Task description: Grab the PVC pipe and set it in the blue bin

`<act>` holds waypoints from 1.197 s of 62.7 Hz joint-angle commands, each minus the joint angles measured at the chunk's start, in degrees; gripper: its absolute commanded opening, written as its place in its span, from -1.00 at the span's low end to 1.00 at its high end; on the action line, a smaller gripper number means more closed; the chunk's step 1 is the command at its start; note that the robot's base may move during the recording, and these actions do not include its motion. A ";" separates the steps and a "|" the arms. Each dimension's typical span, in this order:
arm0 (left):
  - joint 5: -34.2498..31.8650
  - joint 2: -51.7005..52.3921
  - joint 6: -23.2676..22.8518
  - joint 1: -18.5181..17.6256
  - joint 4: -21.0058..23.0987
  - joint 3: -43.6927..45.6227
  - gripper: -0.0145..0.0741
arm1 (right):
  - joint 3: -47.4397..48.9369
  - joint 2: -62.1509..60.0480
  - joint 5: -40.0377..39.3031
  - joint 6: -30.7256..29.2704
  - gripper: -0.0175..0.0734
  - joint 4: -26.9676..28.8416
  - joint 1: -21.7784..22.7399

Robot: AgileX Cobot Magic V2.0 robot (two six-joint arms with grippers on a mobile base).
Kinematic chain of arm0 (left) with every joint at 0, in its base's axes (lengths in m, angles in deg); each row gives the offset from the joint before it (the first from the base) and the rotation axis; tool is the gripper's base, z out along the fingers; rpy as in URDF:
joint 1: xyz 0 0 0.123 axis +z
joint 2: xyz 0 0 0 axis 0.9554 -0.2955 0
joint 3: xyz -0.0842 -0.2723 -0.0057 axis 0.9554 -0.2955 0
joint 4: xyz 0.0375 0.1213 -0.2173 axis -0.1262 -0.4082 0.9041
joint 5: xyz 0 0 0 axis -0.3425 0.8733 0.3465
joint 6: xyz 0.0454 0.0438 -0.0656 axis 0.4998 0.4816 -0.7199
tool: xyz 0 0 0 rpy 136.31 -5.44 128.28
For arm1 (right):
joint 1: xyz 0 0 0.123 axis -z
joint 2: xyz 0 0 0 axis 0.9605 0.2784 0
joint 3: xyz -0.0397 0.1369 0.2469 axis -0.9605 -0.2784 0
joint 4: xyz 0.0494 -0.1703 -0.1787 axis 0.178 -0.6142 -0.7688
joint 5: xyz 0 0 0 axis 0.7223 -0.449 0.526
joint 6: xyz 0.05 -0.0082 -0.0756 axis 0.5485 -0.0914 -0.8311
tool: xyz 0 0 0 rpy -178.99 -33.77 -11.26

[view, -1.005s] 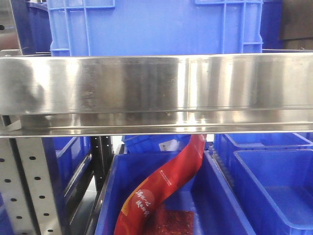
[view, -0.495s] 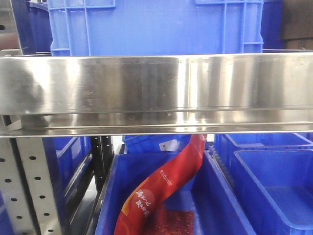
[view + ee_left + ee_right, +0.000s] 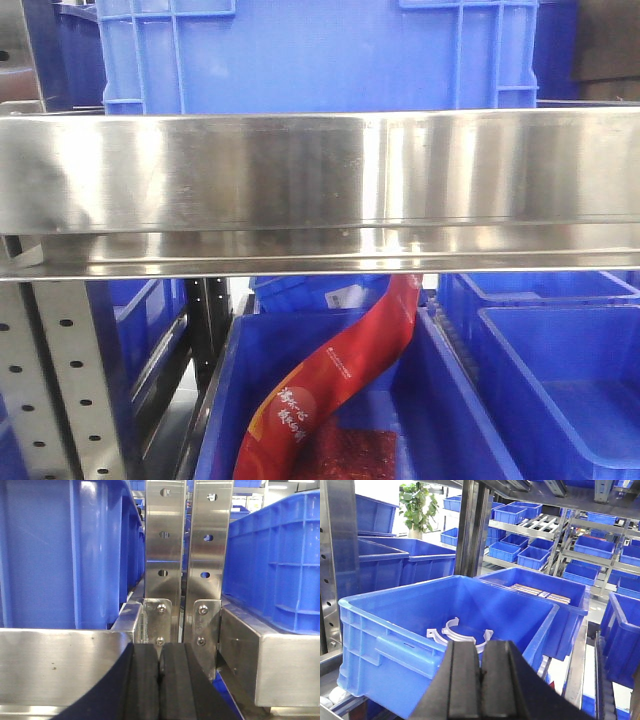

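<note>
Up close, the right gripper (image 3: 481, 672) is hanging over the near rim of a blue bin (image 3: 395, 630), pads pressed together on nothing. Inside, a white pipe clamp (image 3: 460, 635) is lying on the floor. Left gripper (image 3: 160, 672) is facing two steel shelf posts (image 3: 187, 555), pads likewise together, empty. Below the front steel shelf (image 3: 320, 190), a red packet (image 3: 335, 380) is curling out of another bin (image 3: 440, 400).

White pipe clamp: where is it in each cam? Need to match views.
Front: not in view; a red snack pouch shows instead.
Left wrist: not in view.
Right wrist: white pipe clamp on the floor of the near blue bin, just above the right gripper.
Shared landmark: perforated steel rack uprights.
</note>
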State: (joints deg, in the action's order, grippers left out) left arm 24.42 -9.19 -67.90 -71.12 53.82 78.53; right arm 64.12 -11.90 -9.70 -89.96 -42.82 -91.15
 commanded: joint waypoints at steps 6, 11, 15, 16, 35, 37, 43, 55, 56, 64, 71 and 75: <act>-0.49 0.25 -0.52 -0.35 -0.02 0.11 -0.92 | 0.00 -0.28 -1.45 -0.10 -0.95 -0.53 0.21; -0.49 0.25 -0.52 -0.35 -0.02 0.11 -0.92 | 0.00 -0.28 -1.45 -0.10 -0.95 -0.53 0.21; -0.49 0.25 -0.52 0.22 -0.02 0.11 -0.92 | 0.00 -0.28 -1.45 -0.10 -0.95 -0.53 0.21; -0.49 0.25 -0.52 0.38 -0.02 0.11 -0.92 | 0.00 -0.28 -1.45 -0.10 -0.95 -0.53 0.21; -0.35 0.25 -0.52 0.91 -0.02 0.11 -0.92 | 0.00 -0.28 -1.45 -0.10 -0.95 -0.53 0.21; 0.74 0.25 -0.52 0.91 -0.02 0.11 -0.92 | 0.00 -0.28 -1.45 -0.10 -0.95 -0.53 0.21; 1.13 0.25 -0.52 0.91 -0.02 0.11 -0.92 | 0.00 -0.28 -1.45 -0.10 -0.95 -0.53 0.21; 1.13 0.25 -0.52 0.91 -0.02 0.11 -0.92 | 0.00 -0.28 -1.45 -0.10 -0.95 -0.53 0.21; 1.13 0.25 -0.52 0.91 -0.02 0.11 -0.92 | 0.00 -0.28 -1.45 -0.10 -0.95 -0.53 0.21; 1.13 0.25 -0.52 0.91 -0.02 0.11 -0.92 | 0.00 -0.28 -1.45 -0.10 -0.95 -0.53 0.21; 1.13 0.25 -0.52 0.91 -0.02 0.11 -0.92 | 0.00 -0.28 -1.45 -0.10 -0.95 -0.53 0.21; 1.13 0.25 -0.52 0.91 -0.02 0.11 -0.92 | 0.00 -0.28 -1.45 -0.10 -0.95 -0.53 0.21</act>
State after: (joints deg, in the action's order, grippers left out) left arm 25.91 -9.19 -67.90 -70.39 53.82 78.53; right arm 64.12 -11.90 -9.70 -89.96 -42.82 -91.15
